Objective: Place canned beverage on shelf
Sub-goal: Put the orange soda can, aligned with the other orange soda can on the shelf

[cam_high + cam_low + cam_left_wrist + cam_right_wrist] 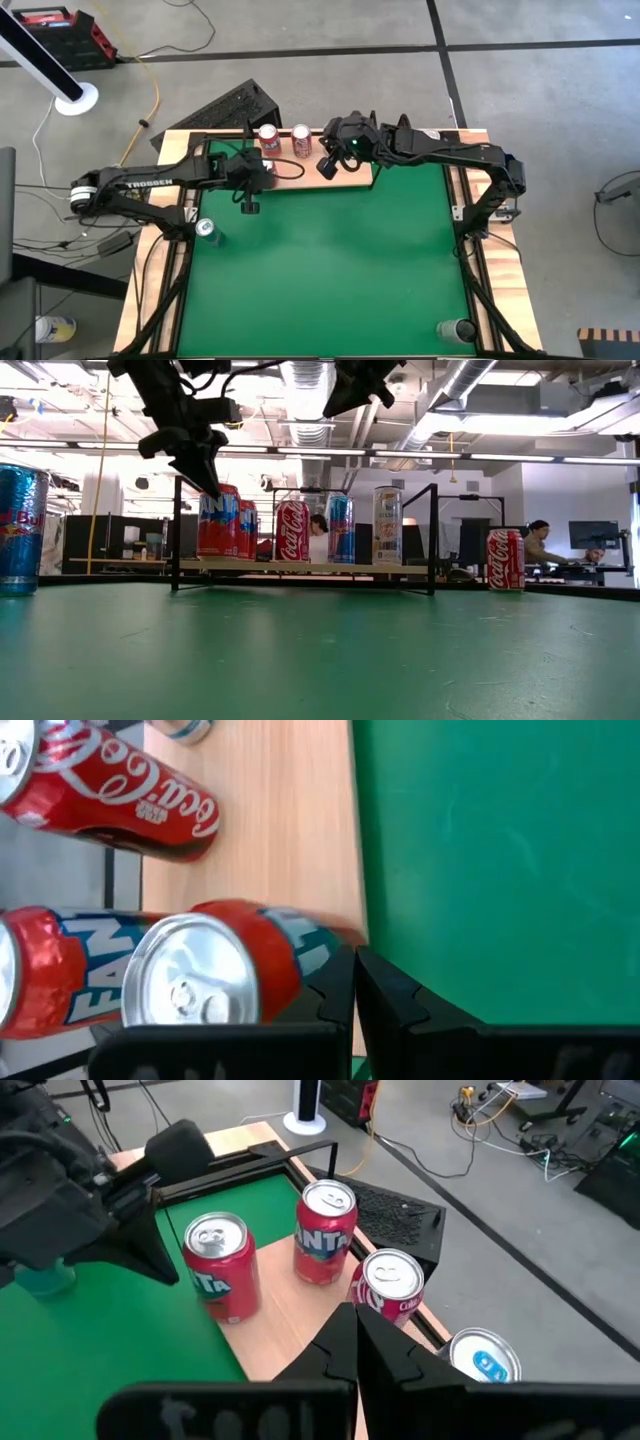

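Left gripper (354, 982) — fingers pressed together, nothing between them — hangs over the front edge of the shelf (290, 850). A red Fanta can (215, 975) stands on the board touching or just beside those closed fingers; whether they meet I cannot tell. Second Fanta can (45, 970) just past it, then a Coca-Cola can (110, 795) farther along the board.

Right gripper (356, 1342) — likewise closed and empty — hovers above the shelf's other part, the Coca-Cola can directly beyond its tips. A blue-topped can (480, 1360) sits beside it. Another Coca-Cola can (505, 560) stands off the shelf, well apart.
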`<state>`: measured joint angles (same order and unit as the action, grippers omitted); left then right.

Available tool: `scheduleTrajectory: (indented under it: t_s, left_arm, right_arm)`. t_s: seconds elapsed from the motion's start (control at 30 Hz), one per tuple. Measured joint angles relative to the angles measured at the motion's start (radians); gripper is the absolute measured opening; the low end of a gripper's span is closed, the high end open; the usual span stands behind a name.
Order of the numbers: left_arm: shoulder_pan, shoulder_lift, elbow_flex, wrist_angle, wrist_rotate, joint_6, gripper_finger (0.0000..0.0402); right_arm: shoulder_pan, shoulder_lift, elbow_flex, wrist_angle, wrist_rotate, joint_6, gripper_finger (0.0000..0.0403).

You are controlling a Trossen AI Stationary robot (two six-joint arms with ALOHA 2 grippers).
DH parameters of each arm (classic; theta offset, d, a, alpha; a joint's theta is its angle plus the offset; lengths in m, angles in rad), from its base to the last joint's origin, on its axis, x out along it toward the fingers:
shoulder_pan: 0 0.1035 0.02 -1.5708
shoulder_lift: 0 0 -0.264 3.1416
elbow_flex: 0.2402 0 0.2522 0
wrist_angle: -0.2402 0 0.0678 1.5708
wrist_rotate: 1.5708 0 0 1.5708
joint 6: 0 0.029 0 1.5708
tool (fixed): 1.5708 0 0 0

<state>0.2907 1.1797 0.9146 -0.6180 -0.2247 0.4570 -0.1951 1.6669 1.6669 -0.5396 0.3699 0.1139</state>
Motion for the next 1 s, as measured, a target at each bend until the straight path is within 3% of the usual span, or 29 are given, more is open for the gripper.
scheduleTrajectory:
  t_s: [0.37,1.0]
  left_arm:
    - [0.083,0.0,0.0,0.003,0.005,0.081,0.0]
    - [0.156,0.0,0.0,0.064,0.076,0.09,0.0]
  right_arm:
    - [-0.029,0.0,0.0,0.013,-0.005,-0.041,0.0022]
    - [-0.063,0.0,0.0,0.024,-0.038,-0.047,0.0022]
